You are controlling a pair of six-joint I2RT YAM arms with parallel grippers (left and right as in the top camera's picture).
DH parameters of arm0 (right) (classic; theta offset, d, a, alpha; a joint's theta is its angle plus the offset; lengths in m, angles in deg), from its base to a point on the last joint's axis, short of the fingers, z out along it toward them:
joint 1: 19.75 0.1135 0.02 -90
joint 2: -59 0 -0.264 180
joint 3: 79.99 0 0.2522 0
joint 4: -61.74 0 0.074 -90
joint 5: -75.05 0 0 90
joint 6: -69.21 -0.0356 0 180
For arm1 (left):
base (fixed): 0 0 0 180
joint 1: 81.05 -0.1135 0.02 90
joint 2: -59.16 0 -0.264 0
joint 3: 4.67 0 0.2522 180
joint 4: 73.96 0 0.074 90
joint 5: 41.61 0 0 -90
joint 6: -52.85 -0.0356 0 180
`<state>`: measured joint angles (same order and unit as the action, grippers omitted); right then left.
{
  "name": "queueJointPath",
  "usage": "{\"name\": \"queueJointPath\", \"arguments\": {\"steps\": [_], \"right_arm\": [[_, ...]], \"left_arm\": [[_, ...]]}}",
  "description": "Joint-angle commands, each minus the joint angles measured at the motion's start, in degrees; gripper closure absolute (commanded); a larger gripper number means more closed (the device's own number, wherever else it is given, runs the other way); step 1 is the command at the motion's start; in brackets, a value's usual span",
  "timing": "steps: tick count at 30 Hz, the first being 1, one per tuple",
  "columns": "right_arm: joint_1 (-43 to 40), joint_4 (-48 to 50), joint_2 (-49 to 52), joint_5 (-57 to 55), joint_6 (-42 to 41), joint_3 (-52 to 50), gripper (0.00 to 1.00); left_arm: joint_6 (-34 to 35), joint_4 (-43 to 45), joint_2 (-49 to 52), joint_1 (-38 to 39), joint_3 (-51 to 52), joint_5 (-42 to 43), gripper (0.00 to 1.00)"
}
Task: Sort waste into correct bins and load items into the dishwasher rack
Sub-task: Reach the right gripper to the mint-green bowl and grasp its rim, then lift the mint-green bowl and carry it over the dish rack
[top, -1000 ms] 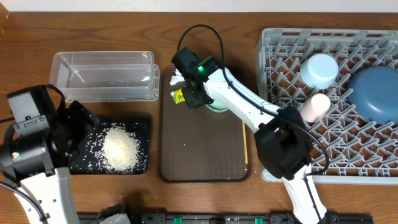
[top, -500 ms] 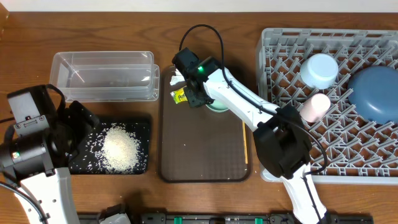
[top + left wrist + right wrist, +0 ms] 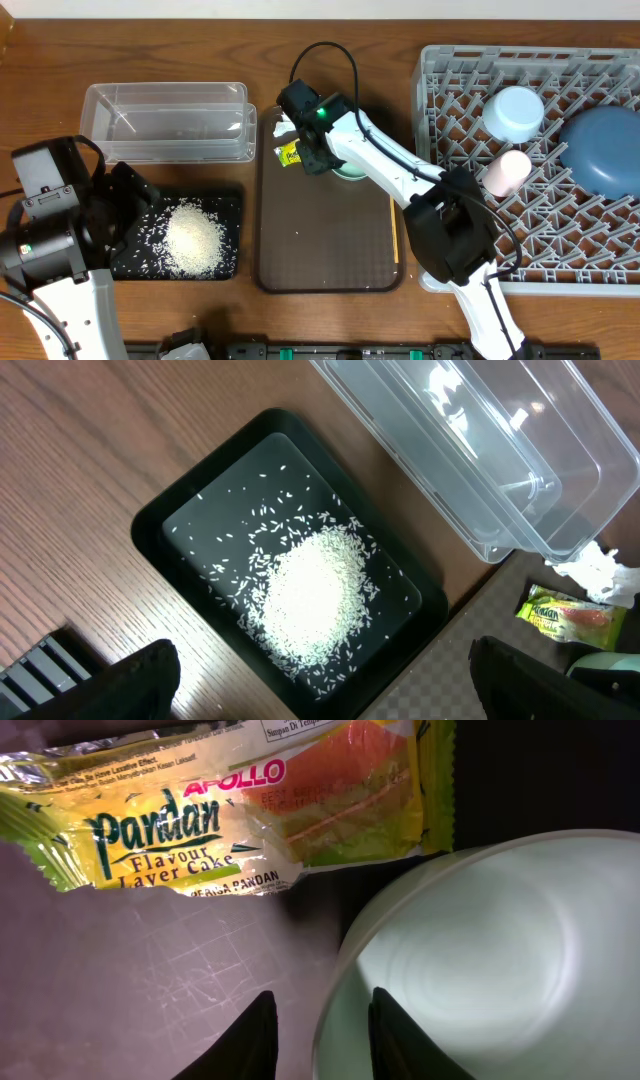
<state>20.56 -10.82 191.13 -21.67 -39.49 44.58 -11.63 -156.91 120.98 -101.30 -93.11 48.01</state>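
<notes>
The pale-green round bowl (image 3: 480,960) is straddled at its rim by the right gripper (image 3: 320,1030). Whether it is clenched cannot be told. A shallow pinch could let the bowl slip onto the yellow-green printed snack wrapper (image 3: 230,810) just left.

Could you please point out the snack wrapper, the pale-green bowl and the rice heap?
snack wrapper (image 3: 230,805), right wrist view, its printed face.
pale-green bowl (image 3: 490,960), right wrist view, inside bottom.
rice heap (image 3: 310,595), left wrist view, centre of the pile.

Count on the counter (image 3: 40,60): one clear tub (image 3: 165,122), one black tray (image 3: 232,200), one brown serving tray (image 3: 325,240), one grey rack (image 3: 450,90). Waste: one rice heap (image 3: 193,240), one tissue (image 3: 600,572), one snack wrapper (image 3: 240,810). Two bowls: one light-blue bowl (image 3: 514,112), one pale-green bowl (image 3: 480,960). One dark-blue dish (image 3: 605,150), one pink cup (image 3: 508,172), one wooden stick (image 3: 394,232).
</notes>
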Motion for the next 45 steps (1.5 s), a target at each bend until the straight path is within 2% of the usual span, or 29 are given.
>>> {"name": "queueJointPath", "arguments": {"steps": [1, 7, 12, 19, 28, 33, 41, 45], "right_arm": [[0.2, 0.2, 2.2, -0.8, -0.6, -0.4, 0.72], [0.2, 0.3, 2.4, -0.8, -0.6, -0.3, 0.78], [0.2, -0.3, 2.0, -0.3, -1.2, -0.1, 0.99], [0.1, -4.4, -4.7, 0.7, -1.4, 1.4, 0.99], [-3.6, -15.0, -23.0, -0.1, -1.4, 1.9, 0.99], [-10.7, -22.7, -32.1, -3.9, -2.3, 1.9, 0.99], [-32.1, -31.1, -41.1, -3.5, -1.3, 0.9, 0.99], [-45.7, -30.1, -44.8, 7.7, 7.0, -2.1, 0.99]], "left_arm": [[0.1, -0.2, 0.0, -0.3, -0.6, -0.3, 0.05], [0.0, -0.2, 0.0, -0.3, -0.6, -0.3, 0.05], [0.1, -0.2, 0.0, -0.3, -0.6, -0.3, 0.05], [0.1, -0.2, 0.0, -0.3, -0.6, -0.3, 0.05], [0.0, -0.2, 0.2, -0.3, -0.6, -0.3, 0.05], [0.1, -0.2, 0.3, -0.3, -0.6, -0.3, 0.05], [0.1, -0.2, 0.3, -0.3, -0.6, -0.3, 0.05], [0.1, -0.2, 0.3, -0.3, -0.6, -0.3, 0.05]]}}
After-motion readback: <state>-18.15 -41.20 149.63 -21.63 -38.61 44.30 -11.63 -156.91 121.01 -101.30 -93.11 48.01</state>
